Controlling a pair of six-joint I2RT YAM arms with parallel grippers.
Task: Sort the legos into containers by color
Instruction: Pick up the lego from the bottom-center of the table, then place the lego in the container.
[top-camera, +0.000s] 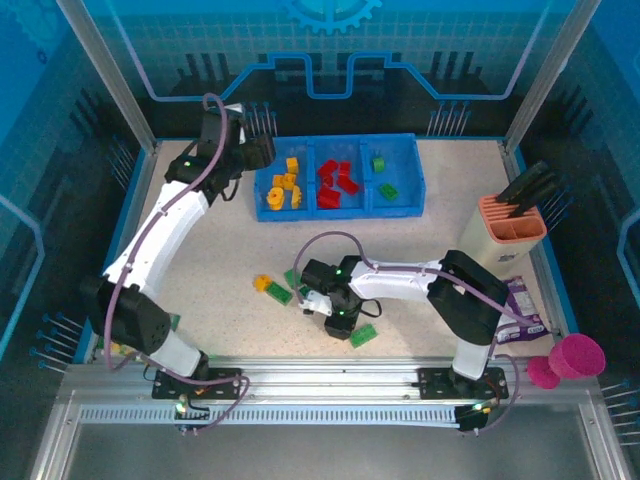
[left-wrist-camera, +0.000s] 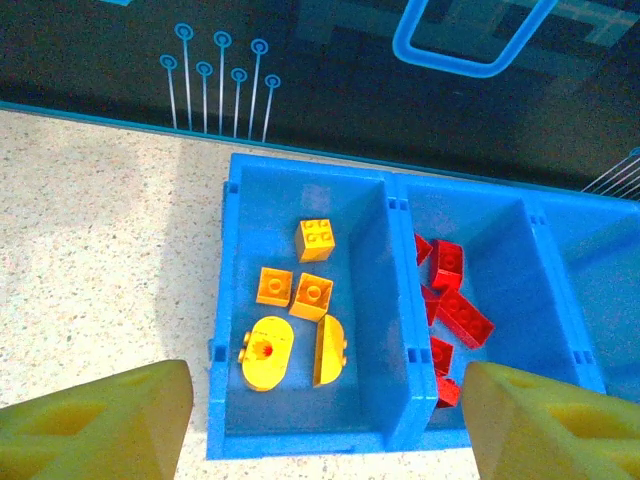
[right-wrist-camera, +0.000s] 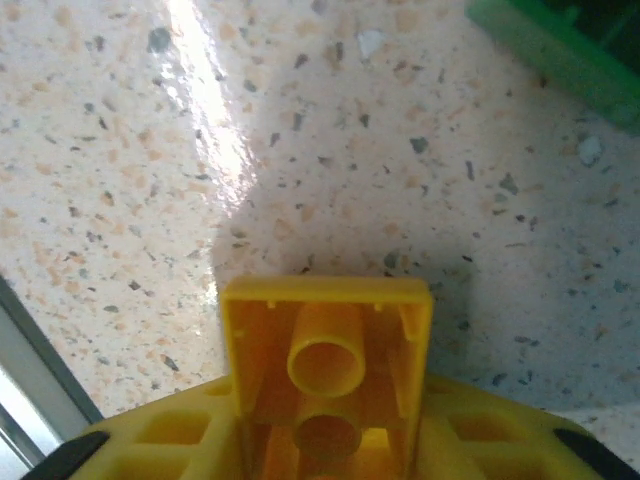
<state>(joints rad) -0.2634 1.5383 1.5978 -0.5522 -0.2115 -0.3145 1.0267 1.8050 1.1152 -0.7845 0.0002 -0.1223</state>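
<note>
The containers are three compartments of a blue tray (top-camera: 345, 211) at the back of the table. Yellow legos (top-camera: 283, 190) lie in the left one, red legos (top-camera: 335, 182) in the middle, green legos (top-camera: 383, 175) in the right. My left gripper (top-camera: 255, 150) hovers open over the left compartment (left-wrist-camera: 310, 440), its yellow fingers (left-wrist-camera: 100, 425) wide apart above the yellow legos (left-wrist-camera: 300, 300), nothing between them. My right gripper (top-camera: 335, 305) is low over the table's front middle, shut on a yellow lego (right-wrist-camera: 327, 350) whose hollow underside faces the camera.
Loose on the table lie an orange lego (top-camera: 263, 283) and green legos (top-camera: 280, 293) (top-camera: 363, 336); one green lego (right-wrist-camera: 560, 50) is just beyond the held one. A salmon tool holder (top-camera: 510, 225), a snack packet (top-camera: 520, 305) and a pink cup (top-camera: 578, 357) stand at the right.
</note>
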